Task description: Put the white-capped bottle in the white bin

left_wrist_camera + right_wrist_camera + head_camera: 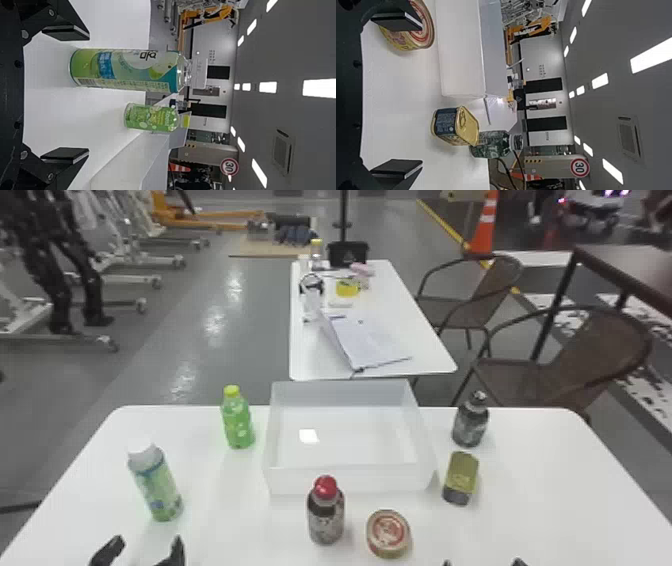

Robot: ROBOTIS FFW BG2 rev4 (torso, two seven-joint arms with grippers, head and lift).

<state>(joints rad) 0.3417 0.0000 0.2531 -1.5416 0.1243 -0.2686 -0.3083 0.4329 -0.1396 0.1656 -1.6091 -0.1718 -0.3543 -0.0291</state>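
White-capped bottle (159,487): upright on the surface (225,510), towards its left edge, open room between it and the white bin (380,480), with the yellow-capped bottle (238,422) standing farther back near the bin's left wall. Left gripper (145,549): fingers spread, empty, near side of the white-capped bottle. Right gripper (483,563): fingers spread, empty, at the near edge, right of the round tin (389,534).

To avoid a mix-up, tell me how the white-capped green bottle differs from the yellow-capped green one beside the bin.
The white-capped bottle has blue on its label; the yellow-capped bottle has a mostly green one. The yellow-capped bottle stands close to the white bin; the white-capped bottle stands farther from it, nearer the robot. Both stand upright.
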